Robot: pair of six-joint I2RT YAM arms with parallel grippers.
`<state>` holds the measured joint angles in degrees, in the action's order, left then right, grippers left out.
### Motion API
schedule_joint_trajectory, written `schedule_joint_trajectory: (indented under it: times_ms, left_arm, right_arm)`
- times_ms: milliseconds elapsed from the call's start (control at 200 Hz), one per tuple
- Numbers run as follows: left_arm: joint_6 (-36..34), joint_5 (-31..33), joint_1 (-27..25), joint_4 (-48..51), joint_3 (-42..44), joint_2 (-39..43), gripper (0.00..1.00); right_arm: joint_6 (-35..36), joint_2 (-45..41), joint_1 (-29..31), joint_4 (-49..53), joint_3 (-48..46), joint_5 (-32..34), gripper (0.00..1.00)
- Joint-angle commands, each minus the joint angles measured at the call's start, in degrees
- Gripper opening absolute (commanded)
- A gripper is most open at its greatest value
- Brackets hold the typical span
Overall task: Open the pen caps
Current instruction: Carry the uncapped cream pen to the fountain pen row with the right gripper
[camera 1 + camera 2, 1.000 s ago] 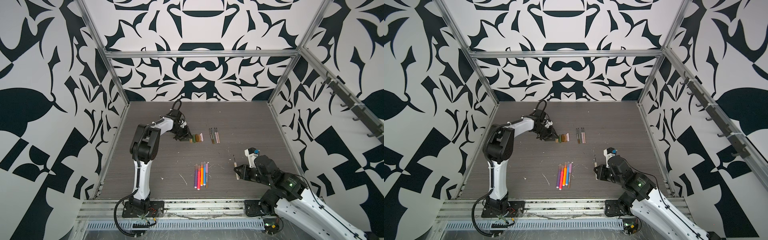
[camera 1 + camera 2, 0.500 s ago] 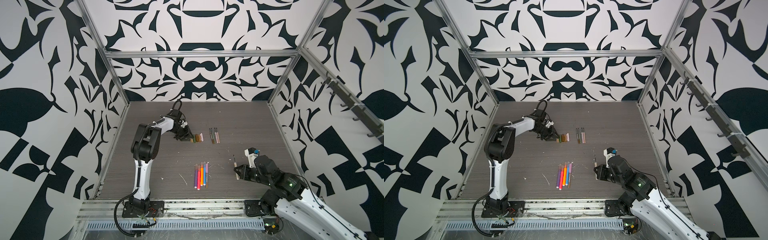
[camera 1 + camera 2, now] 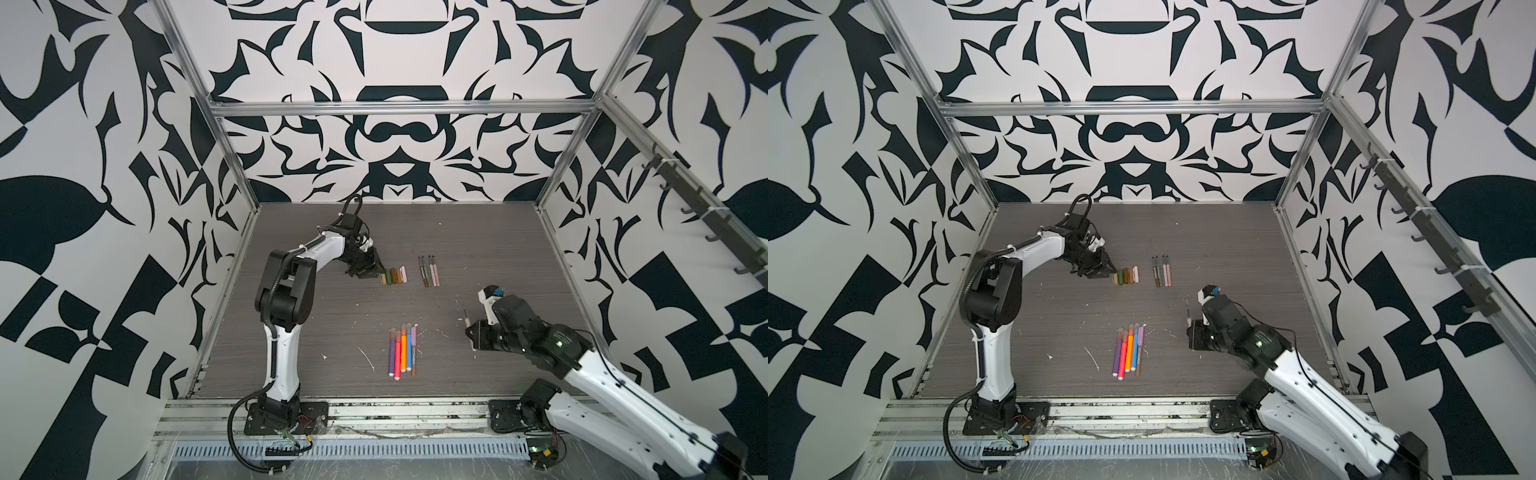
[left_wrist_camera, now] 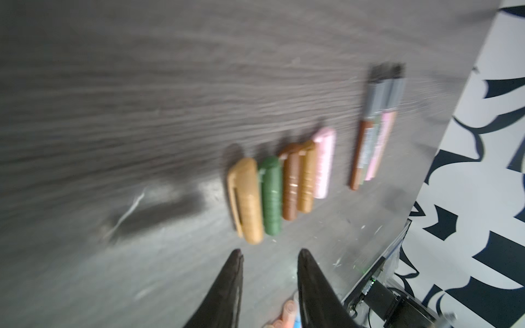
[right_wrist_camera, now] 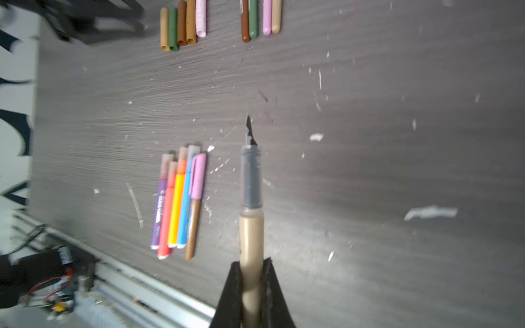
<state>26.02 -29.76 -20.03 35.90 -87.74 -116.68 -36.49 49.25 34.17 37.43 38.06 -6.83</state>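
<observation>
Pen caps just beside parted left claw; right claw clenched on tan pen.

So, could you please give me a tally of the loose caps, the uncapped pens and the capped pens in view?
Loose caps: 5
Uncapped pens lying in a row: 4
Capped pens: 5
Uncapped tan pen held in the right tool: 1
Total: 15
</observation>
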Motion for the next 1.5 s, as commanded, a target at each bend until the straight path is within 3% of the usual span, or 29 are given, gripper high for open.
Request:
schedule_joint_trajectory:
  times_ms: [0,125,275,540,1110,1495]
  left_arm:
    - [-1.0,-0.2,0.7,0.1,0.8,7.3,0.36]
    - [1.0,-1.5,1.6,-2.9,3.0,12.0,0.36]
    - [3.0,-4.0,2.7,-5.2,4.4,15.5,0.36]
    - [7.9,-9.5,6.0,-9.6,6.0,16.9,0.36]
    - [10.2,-11.9,7.3,-11.9,7.1,17.6,0.36]
    - [10.3,-12.1,7.4,-11.9,7.1,17.4,0.36]
  right_arm:
    - [9.8,9.0,-5.8,-9.3,4.9,-7.1,0.0]
    - [13.5,22.3,-14.7,-15.2,10.7,-16.2,0.0]
    - [16.6,36.4,-22.3,-18.6,18.3,-20.9,0.0]
    - [19.0,53.3,-23.6,-20.1,29.7,-22.0,0.0]
    - [17.9,65.1,-23.5,-24.0,32.0,-23.0,0.02]
    - [17.7,66.4,-23.6,-23.8,33.4,-22.9,0.03]
